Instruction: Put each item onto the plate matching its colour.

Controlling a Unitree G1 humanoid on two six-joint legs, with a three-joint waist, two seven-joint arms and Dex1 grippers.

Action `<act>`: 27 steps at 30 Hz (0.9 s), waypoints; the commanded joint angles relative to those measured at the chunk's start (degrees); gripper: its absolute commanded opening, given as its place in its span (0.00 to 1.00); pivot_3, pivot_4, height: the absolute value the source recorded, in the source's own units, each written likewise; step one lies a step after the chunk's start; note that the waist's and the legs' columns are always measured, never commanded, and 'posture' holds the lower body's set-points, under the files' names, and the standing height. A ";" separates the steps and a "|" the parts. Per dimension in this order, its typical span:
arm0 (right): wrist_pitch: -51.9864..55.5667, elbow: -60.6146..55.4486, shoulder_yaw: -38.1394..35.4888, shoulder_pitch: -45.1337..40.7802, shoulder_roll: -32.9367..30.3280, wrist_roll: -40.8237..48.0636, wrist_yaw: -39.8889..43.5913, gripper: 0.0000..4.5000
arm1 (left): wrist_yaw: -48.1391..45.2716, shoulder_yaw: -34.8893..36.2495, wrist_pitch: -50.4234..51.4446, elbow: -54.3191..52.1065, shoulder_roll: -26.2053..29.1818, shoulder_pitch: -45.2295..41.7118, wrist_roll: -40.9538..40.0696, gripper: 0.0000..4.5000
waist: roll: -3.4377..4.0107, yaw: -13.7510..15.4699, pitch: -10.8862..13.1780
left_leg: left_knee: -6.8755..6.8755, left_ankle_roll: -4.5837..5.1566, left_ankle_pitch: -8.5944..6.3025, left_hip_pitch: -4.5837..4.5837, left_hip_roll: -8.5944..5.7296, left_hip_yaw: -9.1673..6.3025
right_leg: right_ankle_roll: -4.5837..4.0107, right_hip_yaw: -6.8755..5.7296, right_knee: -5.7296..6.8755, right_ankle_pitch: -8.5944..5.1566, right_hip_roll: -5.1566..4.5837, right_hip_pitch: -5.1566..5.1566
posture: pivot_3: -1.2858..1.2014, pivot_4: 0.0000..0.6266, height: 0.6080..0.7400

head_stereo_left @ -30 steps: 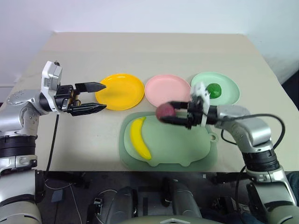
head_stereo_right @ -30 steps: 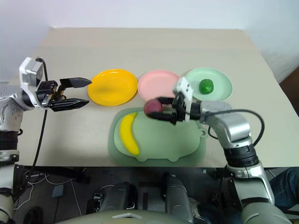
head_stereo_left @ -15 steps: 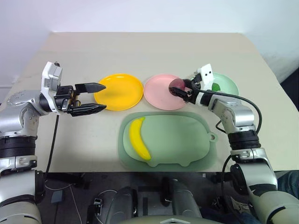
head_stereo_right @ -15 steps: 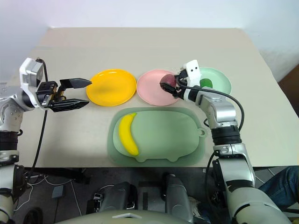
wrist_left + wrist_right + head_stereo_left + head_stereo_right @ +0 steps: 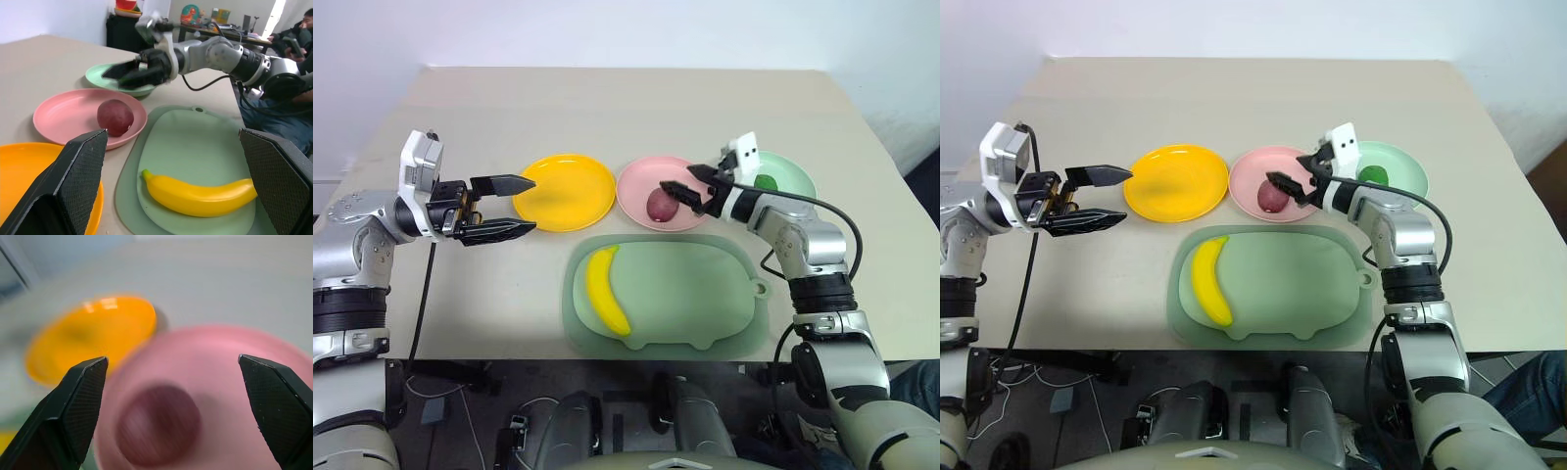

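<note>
- We see one pig-shaped mat bearing one banana.
- Three plates: orange-yellow plate, pink plate, mint plate holding the lime.
- Red-purple fruit lies on the pink plate, just below the right gripper, jaws apart.
- Left gripper spread, far left.

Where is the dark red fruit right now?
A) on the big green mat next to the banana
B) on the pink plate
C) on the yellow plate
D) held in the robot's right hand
B: the dark red fruit lies on the pink plate, and the right hand beside it is open and holds nothing.
</note>
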 commanded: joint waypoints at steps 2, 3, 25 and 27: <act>0.94 -8.97 -1.24 0.43 -4.10 4.47 6.92 1.00 | 0.02 1.18 -0.26 -1.22 0.56 -0.41 -0.79 1.00 | 0.00 0.06 0.00 | 0.00 0.01 -0.01 0.00 0.00 -0.01 | 0.00 0.00 0.00 0.00 0.00 0.00 | 0.52 0.24 1.00; 1.67 -9.85 -0.90 1.04 -5.06 4.91 8.12 1.00 | -0.03 1.13 -0.33 -1.28 0.48 -0.38 -0.83 1.00 | 0.00 0.09 0.00 | 0.00 0.04 -0.03 0.00 0.00 -0.01 | 0.00 0.00 0.00 0.00 0.00 0.00 | 0.52 0.24 1.00; -19.12 -1.01 5.60 13.40 -33.40 -4.23 49.39 1.00 | -0.98 -0.95 -0.07 -1.81 -0.44 -0.61 -0.42 1.00 | -0.03 0.27 -0.01 | 0.08 0.14 -0.08 0.10 -0.02 0.02 | 0.00 0.02 -0.08 -0.01 -0.01 0.07 | 0.52 0.24 1.00; -20.48 0.96 6.44 12.62 -33.82 -4.76 50.55 1.00 | -0.72 -0.83 0.42 -2.31 -0.62 -0.43 -0.78 1.00 | -0.02 0.26 -0.01 | 0.08 0.13 -0.07 0.11 -0.02 0.02 | 0.00 0.02 -0.08 -0.01 -0.01 0.08 | 0.52 0.24 1.00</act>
